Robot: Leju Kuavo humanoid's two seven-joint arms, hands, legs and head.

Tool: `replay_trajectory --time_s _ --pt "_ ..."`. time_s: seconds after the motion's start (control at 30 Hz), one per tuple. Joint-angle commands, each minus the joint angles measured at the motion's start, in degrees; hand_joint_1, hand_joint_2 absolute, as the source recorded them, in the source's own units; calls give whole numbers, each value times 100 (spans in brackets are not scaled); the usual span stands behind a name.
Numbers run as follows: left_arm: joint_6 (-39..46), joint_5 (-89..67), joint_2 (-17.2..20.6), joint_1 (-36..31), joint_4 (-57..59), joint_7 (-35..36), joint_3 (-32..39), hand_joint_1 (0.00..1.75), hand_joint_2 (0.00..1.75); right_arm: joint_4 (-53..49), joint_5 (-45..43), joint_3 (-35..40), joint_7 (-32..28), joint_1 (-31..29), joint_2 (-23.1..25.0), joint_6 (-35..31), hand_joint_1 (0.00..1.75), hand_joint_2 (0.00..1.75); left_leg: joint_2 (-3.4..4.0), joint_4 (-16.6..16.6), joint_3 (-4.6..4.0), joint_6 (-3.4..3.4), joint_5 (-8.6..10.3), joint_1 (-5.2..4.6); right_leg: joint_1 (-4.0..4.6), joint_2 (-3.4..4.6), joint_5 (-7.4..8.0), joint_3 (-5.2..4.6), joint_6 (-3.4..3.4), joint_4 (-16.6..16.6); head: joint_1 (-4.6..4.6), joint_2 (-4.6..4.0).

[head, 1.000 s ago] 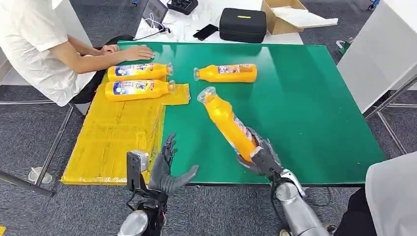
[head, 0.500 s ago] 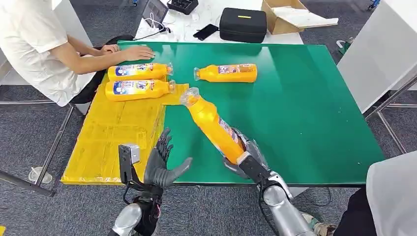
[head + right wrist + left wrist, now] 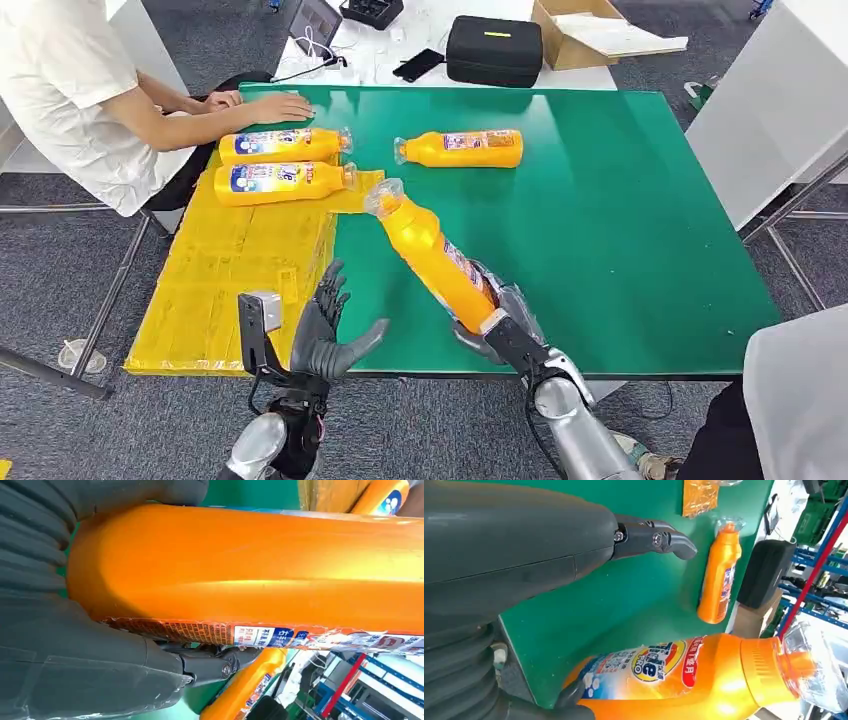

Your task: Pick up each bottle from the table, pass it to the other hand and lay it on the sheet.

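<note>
1. An office floor of grey carpet holds a green table (image 3: pixel 640 200). A yellow sheet (image 3: pixel 230 280) covers the table's left part and hangs over its near-left edge. A person (image 3: pixel 70 90) sits at the far left with a hand resting on the table.

2. Beyond the green top lie a black case (image 3: pixel 493 48), a phone (image 3: pixel 418 64) and an open cardboard box (image 3: pixel 590 30).

3. Two bottles already lie side by side at the far end of the sheet (image 3: pixel 283 145) (image 3: pixel 282 182). Another bottle (image 3: pixel 460 148) lies on the bare green, well apart from both hands.

4. The right hand (image 3: pixel 500 320) grips the base of the held bottle (image 3: pixel 430 255), which is lifted off the table and tilted, its clear cap pointing away and to the left, near the sheet's far corner.

5. The left hand (image 3: pixel 325 335) holds nothing. Its fingers are spread and its palm is turned toward the held bottle, near it but apart.

6. The step in hand looks like the handover, with pickup done and transfer not yet made.

7. Next, the gap must close so the left hand can wrap the bottle's middle or neck above the right hand's hold.

8. The right hand should let go only once that grip is firm. The smooth, long bottle could swing or slip if released early.
</note>
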Motion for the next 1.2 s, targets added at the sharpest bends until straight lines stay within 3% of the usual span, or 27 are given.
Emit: replay_trajectory --time_s 0.03,0.13,0.23,0.27,0.33,0.97,1.0,1.03,1.07,1.2 --pt "-130 232 -60 -440 108 -22 146 0 175 369 182 675 -35 -264 122 -9 175 175 10 2 14 1 -6 4 6 3 -3 13 -10 -1 0 0" --pt "-177 401 -135 -559 123 -9 165 0 175 557 381 999 -77 -401 199 -195 175 175 18 1 16 0 -7 3 6 10 -1 13 -11 -1 0 0" --pt "-582 803 -130 -699 132 114 175 0 175 762 673 1386 -185 -539 254 -453 175 175 22 2 35 2 -13 3 8 10 -7 31 -17 1 2 0" --pt "-1063 1219 -176 -784 216 167 197 0 175 897 853 1644 -321 -643 252 -559 175 175 16 1 14 0 -4 2 4 9 0 10 -8 0 0 0" --pt "-1093 1267 -260 -971 439 130 199 0 175 1212 884 1794 -368 -784 406 -698 175 175 24 1 37 2 -13 3 7 12 -7 32 -15 0 2 0" --pt "-1525 1699 -328 -1166 884 45 221 0 175 1458 533 2128 -607 -920 467 -846 175 175 5 -2 11 1 2 1 3 -3 -1 8 -7 0 2 0" --pt "-1546 1685 -331 -1160 853 1 227 9 175 1470 524 2133 -612 -924 471 -847 175 175 9 1 45 4 -11 3 8 -7 -13 43 -17 1 2 0" --pt "-1554 1663 -335 -1148 815 -33 232 147 175 1480 502 2129 -618 -925 475 -831 175 175 4 -2 15 2 1 0 3 -6 -3 13 -8 0 4 0" --pt "-1565 1636 -338 -1130 745 -72 233 175 175 1492 483 2129 -625 -927 483 -811 175 175 6 0 30 3 -5 1 5 -7 -8 28 -13 1 2 0" --pt "-1646 1595 -319 -1087 633 -127 202 175 175 1510 453 2121 -639 -918 488 -776 175 175 6 2 23 3 -5 2 6 -6 -8 22 -12 2 2 0"
